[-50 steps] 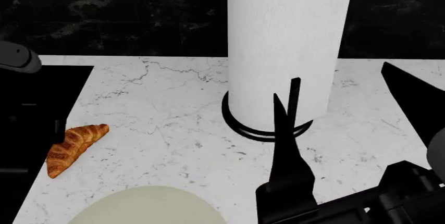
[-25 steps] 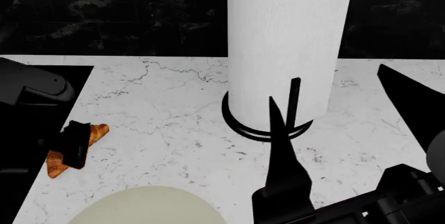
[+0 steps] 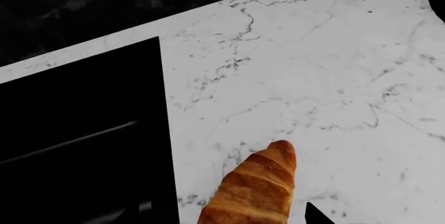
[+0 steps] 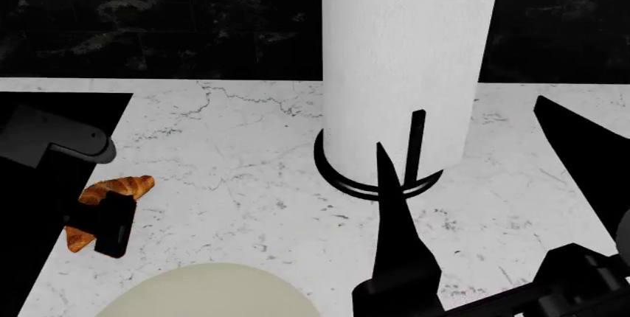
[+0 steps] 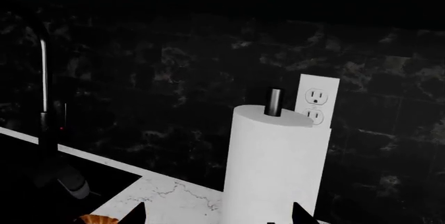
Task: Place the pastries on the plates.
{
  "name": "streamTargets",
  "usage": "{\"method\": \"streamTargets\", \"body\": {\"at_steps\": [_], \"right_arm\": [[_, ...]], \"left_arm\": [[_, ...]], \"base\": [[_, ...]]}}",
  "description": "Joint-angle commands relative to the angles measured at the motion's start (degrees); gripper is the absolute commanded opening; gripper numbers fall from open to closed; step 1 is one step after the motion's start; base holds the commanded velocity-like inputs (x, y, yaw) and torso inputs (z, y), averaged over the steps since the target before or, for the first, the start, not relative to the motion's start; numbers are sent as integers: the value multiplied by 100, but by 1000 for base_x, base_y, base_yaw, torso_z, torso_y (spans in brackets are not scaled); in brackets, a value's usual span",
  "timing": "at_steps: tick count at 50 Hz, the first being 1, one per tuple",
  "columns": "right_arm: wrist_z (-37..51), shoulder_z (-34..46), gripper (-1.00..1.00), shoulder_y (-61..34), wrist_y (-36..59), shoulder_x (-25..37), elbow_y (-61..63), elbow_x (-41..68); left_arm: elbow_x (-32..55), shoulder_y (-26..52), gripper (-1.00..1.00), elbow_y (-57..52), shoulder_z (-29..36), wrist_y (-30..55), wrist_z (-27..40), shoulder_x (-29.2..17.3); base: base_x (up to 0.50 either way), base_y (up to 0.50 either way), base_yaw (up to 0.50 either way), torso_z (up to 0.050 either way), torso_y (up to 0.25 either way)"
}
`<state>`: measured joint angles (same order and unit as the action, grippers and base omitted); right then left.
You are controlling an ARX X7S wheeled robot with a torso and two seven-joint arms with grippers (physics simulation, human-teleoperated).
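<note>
Now the left tool (image 4: 111, 223) has dropped from the desk (image 4: 256, 184) edge onto the croissant (image 4: 120, 186), covering its middle, so a grasp looks imminent; whether its jaws have clenched I cannot tell. One croissant and one beige plate (image 4: 202, 291) show; the right tool (image 4: 389, 184) hovers released beside the paper-towel roll (image 4: 409, 59).

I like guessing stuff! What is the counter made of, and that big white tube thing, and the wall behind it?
The counter looks like polished white marble, going by its thin grey veins. The white tube seems to be a paper towel roll, soft and matte, standing on a black ring base, perhaps metal. The wall looks like glossy black stone with pale mottling.
</note>
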<state>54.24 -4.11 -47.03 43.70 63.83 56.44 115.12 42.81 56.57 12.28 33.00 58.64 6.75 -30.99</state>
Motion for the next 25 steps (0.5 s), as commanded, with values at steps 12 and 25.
{"method": "streamTargets", "body": {"at_steps": [12, 25], "right_arm": [[175, -42, 100, -18, -72, 7, 64, 224], [239, -84, 100, -95, -100, 96, 72, 445]], "left_arm": [[-93, -126, 100, 203, 157, -133, -44, 109], [-140, -140, 100, 388, 142, -227, 4, 169]], "base": [[0, 0, 0, 0, 0], [0, 0, 0, 0, 0]]}}
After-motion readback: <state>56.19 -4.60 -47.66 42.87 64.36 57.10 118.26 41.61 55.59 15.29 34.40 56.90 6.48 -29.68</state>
